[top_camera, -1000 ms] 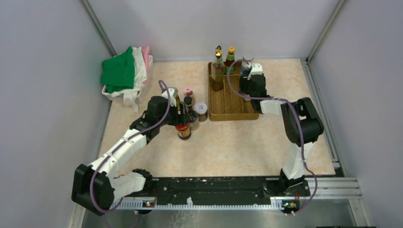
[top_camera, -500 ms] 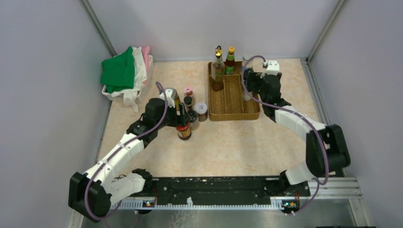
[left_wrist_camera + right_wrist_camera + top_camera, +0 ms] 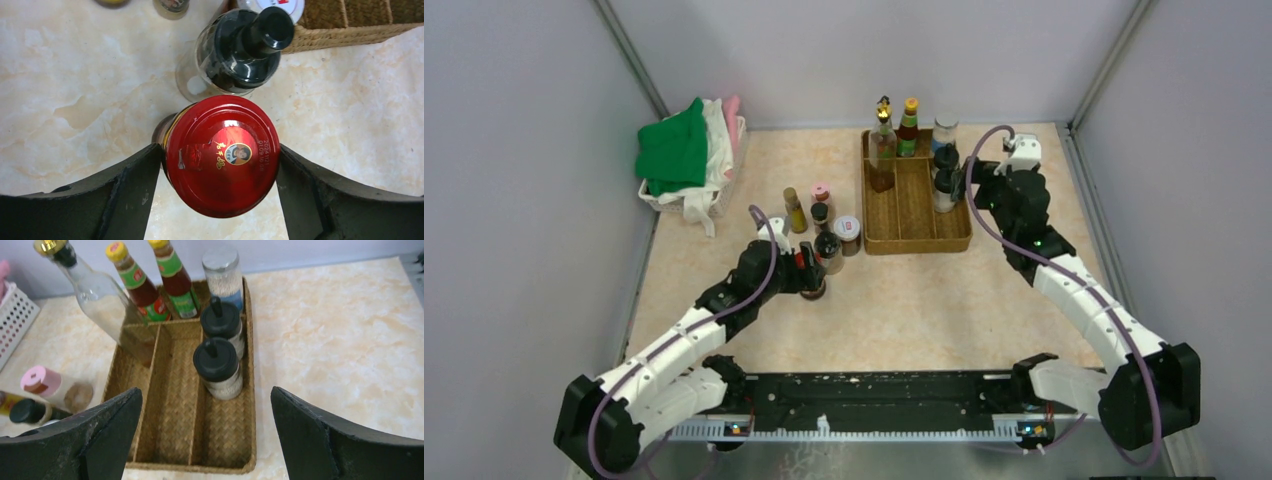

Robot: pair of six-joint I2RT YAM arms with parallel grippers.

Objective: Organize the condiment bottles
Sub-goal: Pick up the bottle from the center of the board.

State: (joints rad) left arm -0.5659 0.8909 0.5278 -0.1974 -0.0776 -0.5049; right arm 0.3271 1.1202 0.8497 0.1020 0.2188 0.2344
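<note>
red-cap jar (image 3: 220, 150) btwn L gripper (image 3: 218, 167) fingers, touching

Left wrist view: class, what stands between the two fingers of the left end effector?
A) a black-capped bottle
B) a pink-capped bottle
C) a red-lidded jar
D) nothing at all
C: the red-lidded jar fills the gap of the left end effector, with its fingers against either side, while the black-capped bottle stands beyond the jar, outside the grip.
</note>
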